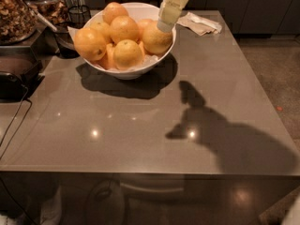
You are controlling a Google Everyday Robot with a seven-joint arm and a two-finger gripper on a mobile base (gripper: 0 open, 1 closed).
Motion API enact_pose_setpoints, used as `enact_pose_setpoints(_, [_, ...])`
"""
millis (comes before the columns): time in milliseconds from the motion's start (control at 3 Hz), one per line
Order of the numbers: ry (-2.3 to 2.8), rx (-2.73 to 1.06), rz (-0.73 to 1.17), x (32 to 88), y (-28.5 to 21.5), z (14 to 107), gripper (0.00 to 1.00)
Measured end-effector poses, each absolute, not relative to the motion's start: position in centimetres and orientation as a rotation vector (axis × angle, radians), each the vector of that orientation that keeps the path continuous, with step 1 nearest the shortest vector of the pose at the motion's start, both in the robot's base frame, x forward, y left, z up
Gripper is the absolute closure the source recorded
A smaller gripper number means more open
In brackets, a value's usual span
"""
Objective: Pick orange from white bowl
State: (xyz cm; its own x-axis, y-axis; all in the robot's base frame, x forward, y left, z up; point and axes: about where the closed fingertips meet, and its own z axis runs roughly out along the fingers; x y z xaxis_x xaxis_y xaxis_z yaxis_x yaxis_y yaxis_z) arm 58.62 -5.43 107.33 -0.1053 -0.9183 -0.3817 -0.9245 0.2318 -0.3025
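Now | pincer (165, 26) high up, not yet over rightmost orange (155, 41) | inside white bowl (125, 72)

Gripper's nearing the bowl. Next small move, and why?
Probably ease further left across the bowl, past the right-hand orange. The gripper is still well above that orange, by the right rim of the white bowl, so it isn't lined up yet. The orange is not yet lifted, and the other oranges crowd its left side.

no readable text anywhere
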Motion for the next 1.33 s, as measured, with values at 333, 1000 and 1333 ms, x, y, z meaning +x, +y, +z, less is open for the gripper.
enact_pose_setpoints(333, [2.073,-1.603,0.126,62.8,-2.6,106.8,0.00])
enact_pose_setpoints(1000, [2.050,-1.556,0.169,64.6,-0.9,106.6,0.00])
enact_pose_setpoints(1333, [2.065,-1.554,0.196,65.5,0.3,106.0,0.00])
